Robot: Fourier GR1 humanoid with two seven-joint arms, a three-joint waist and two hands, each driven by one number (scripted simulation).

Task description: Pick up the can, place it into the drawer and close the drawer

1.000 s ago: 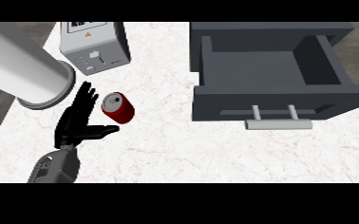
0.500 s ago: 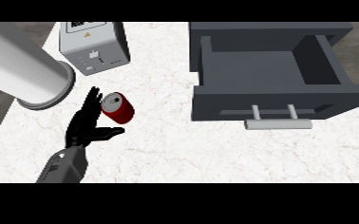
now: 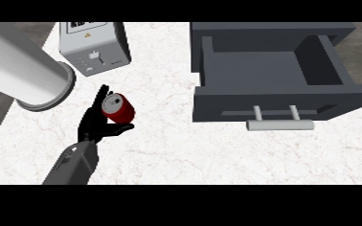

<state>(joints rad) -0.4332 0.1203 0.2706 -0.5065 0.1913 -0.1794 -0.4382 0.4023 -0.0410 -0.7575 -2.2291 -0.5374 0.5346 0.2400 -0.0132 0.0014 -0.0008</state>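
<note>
Since the earlier frame the left hand (image 3: 99, 120) has been sliding right, closing in on the can (image 3: 118, 108); now its fingers are rising along the can's left side while the thumb is hooking under the near side, so it is starting to grasp the can without yet wrapping it fully. The can is standing upright on the white surface (image 3: 212, 153), left of the open drawer (image 3: 268, 67) and well apart from it. It is probably light, rigid and smooth-walled, so it could tip or slip; gripping around the middle of its body looks safest. The right hand is not showing.
</note>
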